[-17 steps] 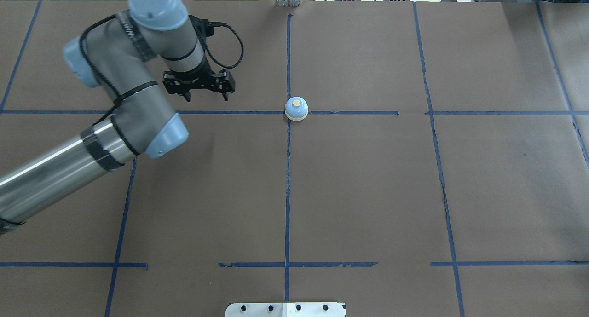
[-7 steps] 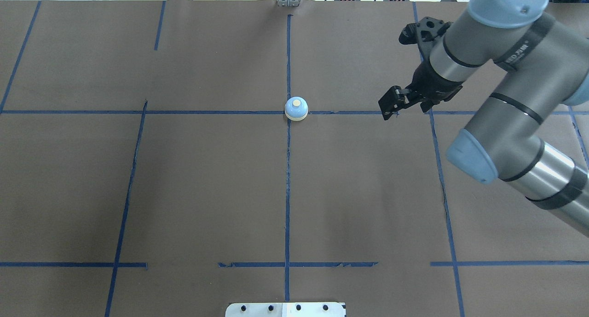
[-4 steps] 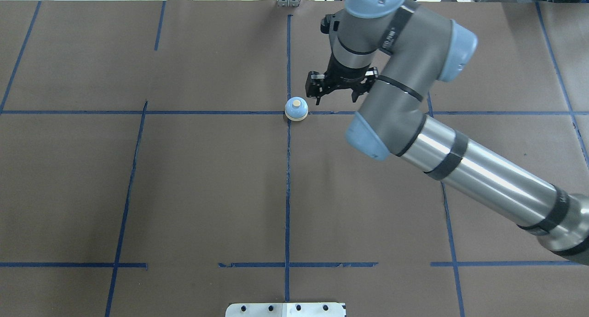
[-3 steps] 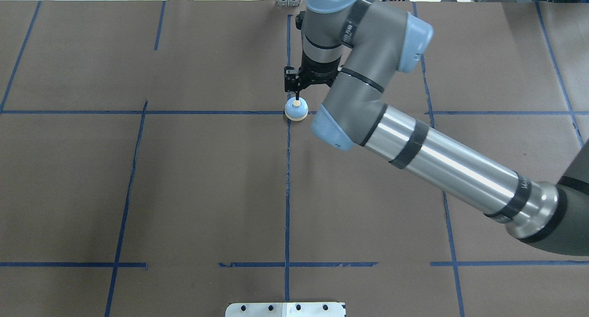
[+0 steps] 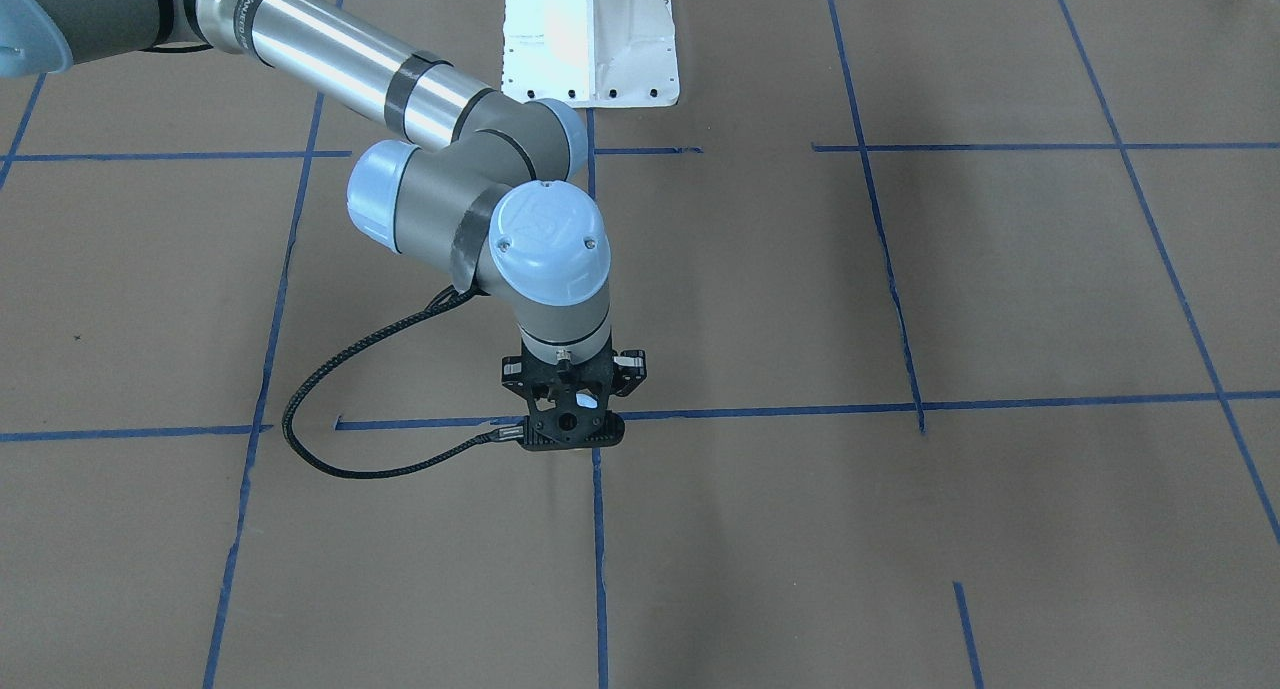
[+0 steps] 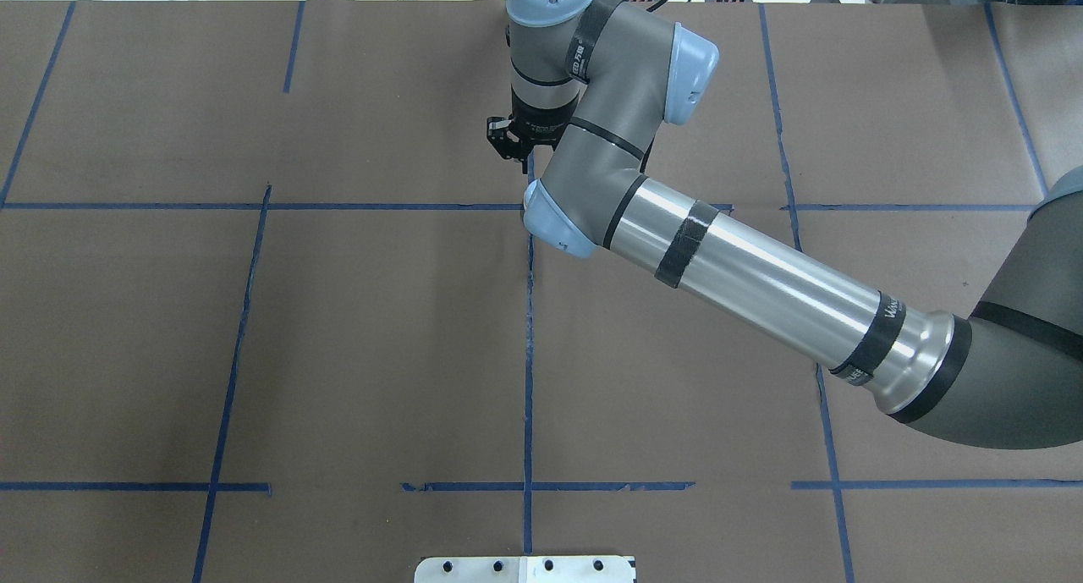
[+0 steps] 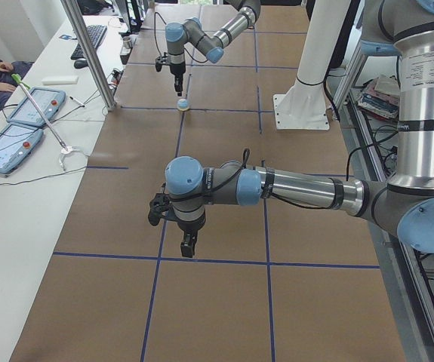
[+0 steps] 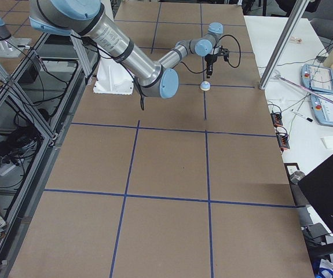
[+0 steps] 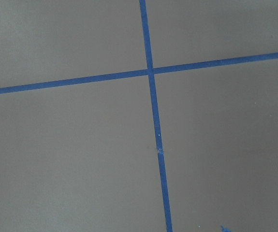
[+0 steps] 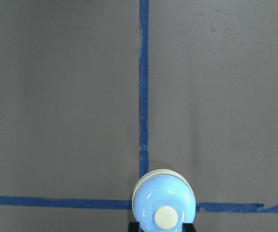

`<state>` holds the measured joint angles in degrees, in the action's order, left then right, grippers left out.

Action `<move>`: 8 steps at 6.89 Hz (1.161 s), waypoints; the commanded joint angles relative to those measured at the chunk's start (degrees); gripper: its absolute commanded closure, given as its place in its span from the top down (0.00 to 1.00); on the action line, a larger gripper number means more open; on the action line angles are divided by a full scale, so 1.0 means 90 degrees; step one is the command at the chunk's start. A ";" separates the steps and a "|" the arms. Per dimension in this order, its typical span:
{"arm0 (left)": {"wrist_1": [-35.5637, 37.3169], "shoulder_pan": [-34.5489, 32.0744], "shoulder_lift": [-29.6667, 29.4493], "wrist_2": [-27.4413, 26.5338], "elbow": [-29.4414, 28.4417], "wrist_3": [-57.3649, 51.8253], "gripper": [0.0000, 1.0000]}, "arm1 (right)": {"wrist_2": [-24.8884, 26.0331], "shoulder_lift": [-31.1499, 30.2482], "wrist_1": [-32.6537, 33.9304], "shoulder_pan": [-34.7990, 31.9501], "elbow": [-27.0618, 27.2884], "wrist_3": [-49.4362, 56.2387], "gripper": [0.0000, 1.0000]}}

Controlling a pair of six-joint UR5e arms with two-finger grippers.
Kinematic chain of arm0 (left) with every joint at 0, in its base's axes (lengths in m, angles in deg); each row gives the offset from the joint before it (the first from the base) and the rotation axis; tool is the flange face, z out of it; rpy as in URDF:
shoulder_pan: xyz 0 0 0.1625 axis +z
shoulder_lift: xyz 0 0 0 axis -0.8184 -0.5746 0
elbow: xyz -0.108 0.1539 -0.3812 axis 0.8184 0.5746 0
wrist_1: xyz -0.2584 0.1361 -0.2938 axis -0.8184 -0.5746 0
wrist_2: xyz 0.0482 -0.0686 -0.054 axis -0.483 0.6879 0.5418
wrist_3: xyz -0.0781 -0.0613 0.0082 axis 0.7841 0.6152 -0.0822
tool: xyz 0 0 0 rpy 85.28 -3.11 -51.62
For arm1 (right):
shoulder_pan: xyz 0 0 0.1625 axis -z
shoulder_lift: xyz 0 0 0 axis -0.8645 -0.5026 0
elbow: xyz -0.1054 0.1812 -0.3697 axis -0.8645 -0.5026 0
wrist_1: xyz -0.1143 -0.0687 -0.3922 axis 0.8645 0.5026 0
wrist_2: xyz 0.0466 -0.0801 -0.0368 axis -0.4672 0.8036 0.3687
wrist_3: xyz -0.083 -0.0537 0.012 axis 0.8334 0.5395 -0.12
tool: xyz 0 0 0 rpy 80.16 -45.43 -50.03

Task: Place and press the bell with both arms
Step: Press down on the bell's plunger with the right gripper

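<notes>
Left gripper (image 7: 189, 245): hangs over the tabletop (image 7: 224, 302), well apart from the bell (image 7: 183, 105); how far open it stands cannot be told
Right gripper (image 8: 210, 72): jaws about half open and closing, gripping nothing; poised just above the bell, near its 12 o'clock, a small gap between them
Bell: upright where blue tape lines (image 10: 143, 96) cross; at 6 o'clock in the right wrist view

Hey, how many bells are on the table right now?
1. The bell sits where two tape lines cross, just below the right gripper. The right arm hides it overhead; no second bell shows in any view.
</notes>
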<state>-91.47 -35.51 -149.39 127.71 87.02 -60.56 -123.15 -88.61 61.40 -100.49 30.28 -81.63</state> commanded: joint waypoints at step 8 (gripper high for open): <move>0.0009 0.0000 -0.0006 0.0000 0.0034 0.0012 1.00 | 0.0545 -0.0005 -0.0117 0.0338 -0.0371 -0.0034 0.05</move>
<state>-91.39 -35.43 -149.44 127.72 87.35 -60.46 -118.74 -88.61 60.35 -97.97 27.05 -81.94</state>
